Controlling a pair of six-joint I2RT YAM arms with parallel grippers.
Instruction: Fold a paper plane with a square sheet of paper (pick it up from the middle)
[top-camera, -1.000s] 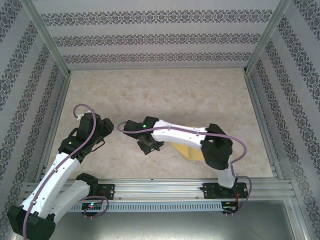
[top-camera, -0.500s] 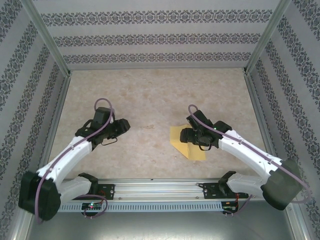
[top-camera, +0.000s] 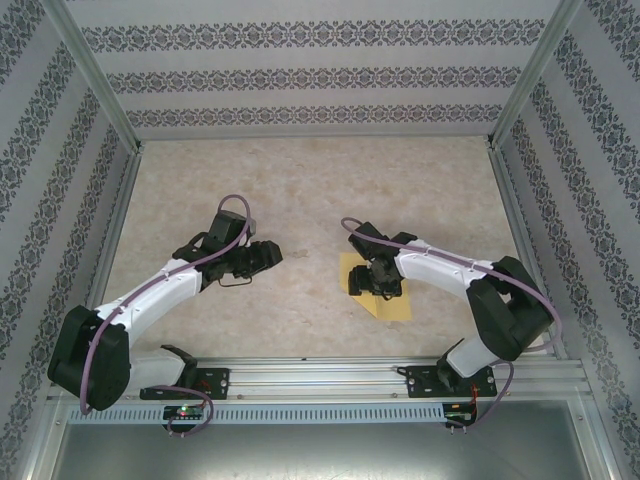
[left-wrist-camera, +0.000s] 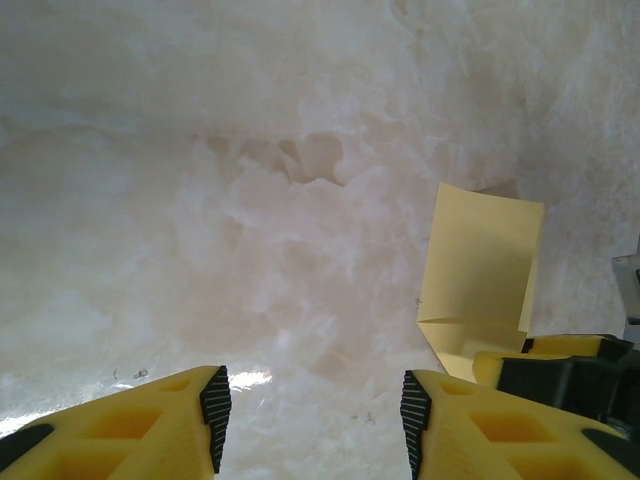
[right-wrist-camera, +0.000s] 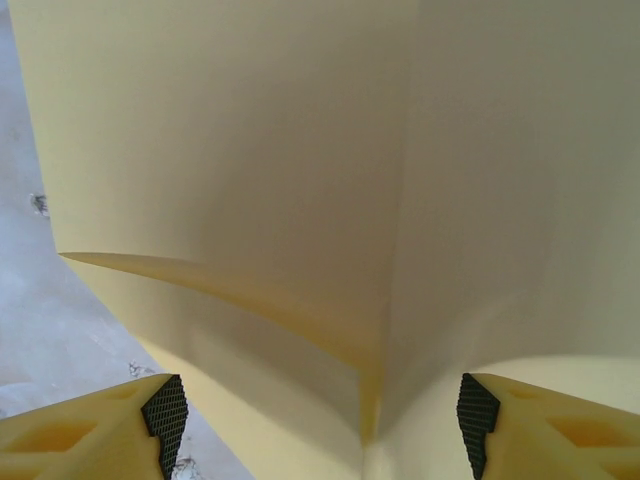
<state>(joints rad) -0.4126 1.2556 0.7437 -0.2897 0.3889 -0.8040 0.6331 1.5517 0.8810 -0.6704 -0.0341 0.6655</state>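
Yellow sheet of paper (top-camera: 392, 304) lies on the table (top-camera: 300, 180), right of centre and nearer the near edge, w/ a centre crease and a diagonal fold running to it. Right end effector (top-camera: 368, 280) is low over the sheet's left part, fingers spread wide either side of the crease, not clamped on it. Left end effector (top-camera: 266, 257) hangs left of centre, apart from the sheet, open w/ nothing btwn the fingers. Table top is pale marbled beige. Patterned grey-white walls (top-camera: 300, 75) stand on three sides, and an aluminium rail (top-camera: 320, 375) runs along the near edge.
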